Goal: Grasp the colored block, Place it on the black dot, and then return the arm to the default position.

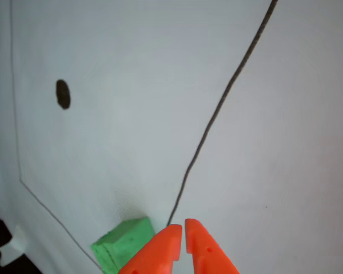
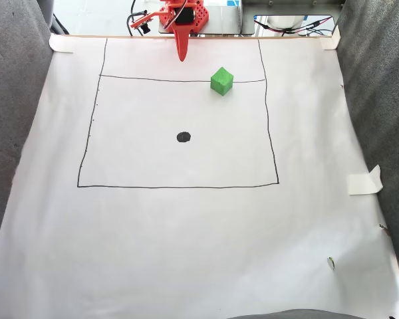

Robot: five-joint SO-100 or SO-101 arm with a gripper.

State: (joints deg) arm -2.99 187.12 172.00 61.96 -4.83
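Note:
The colored block (image 2: 221,80), a small green cube, sits on the upper drawn line of the rectangle, right of the arm in the fixed view. In the other view the colored block (image 1: 126,242) lies at the bottom edge, just left of the orange fingers and apart from them. The black dot (image 2: 183,137) is near the rectangle's middle, and the black dot (image 1: 63,94) appears at upper left in the other view. My gripper (image 2: 181,56) hangs point-down at the paper's top edge. The gripper (image 1: 180,229) is shut, its tips almost touching with nothing between them.
A white paper sheet (image 2: 186,246) covers the table, with a thin black rectangle drawn on it (image 2: 273,133). Grey fabric (image 2: 13,100) borders both sides. A loose piece of tape (image 2: 364,181) sticks up at the right. Cables and the arm base (image 2: 186,16) crowd the top edge.

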